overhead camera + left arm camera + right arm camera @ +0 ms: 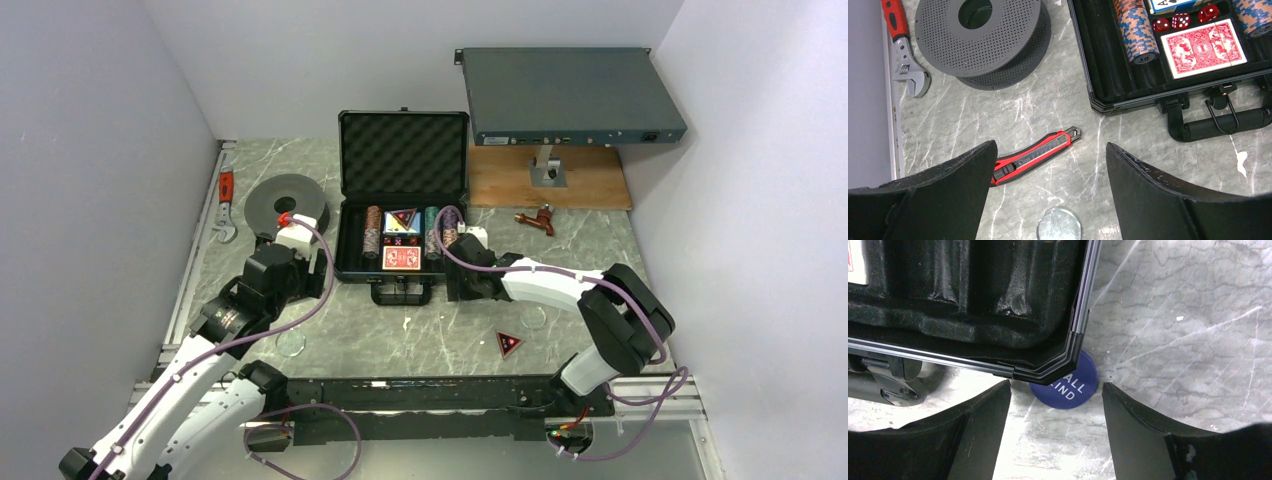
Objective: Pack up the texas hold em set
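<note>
The black briefcase (344,235) lies open with its foam-lined lid (403,150) upright. Inside it are striped chip stacks (373,231), a red card deck (402,258) and a red-black triangular marker (403,217). Red dice (1180,20) show beside the deck. Another triangular marker (509,344) lies on the table. The blue round button (1068,384) is on the table, partly tucked under the case's front right corner (1048,371). My right gripper (1055,389) stands open just short of the button, holding nothing. Left of the case, my left gripper (1050,147) hangs open above the table.
A red-black utility knife (1035,156) and a clear disc (1059,225) lie under the left gripper. A dark grey spool (285,200) and a red-handled wrench (226,205) sit at the left. A large grey rack box (570,95) stands over a wooden board (500,180) at the back right.
</note>
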`<state>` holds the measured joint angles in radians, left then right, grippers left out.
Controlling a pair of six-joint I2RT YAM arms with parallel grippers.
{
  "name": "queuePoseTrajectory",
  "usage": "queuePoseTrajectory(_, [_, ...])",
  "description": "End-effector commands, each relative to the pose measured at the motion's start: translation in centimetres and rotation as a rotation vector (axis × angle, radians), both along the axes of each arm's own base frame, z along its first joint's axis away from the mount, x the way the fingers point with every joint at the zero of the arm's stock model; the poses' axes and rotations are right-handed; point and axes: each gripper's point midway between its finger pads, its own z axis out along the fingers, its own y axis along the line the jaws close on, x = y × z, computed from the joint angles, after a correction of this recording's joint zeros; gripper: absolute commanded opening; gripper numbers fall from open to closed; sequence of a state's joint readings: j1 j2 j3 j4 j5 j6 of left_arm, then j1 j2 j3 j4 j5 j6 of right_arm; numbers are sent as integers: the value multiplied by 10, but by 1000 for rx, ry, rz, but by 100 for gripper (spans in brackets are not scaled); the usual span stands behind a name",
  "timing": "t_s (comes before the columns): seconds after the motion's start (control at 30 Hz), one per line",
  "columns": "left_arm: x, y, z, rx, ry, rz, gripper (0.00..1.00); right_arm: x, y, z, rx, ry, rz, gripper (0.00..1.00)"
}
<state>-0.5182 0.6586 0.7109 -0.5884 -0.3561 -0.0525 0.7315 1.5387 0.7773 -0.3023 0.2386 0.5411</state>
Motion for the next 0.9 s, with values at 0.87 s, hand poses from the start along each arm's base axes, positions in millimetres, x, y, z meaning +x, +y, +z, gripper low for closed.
queuePoseTrajectory(0.87, [5,-1,13,-15,-33,1,85,-17,-13,-22,-28,71,-18,61])
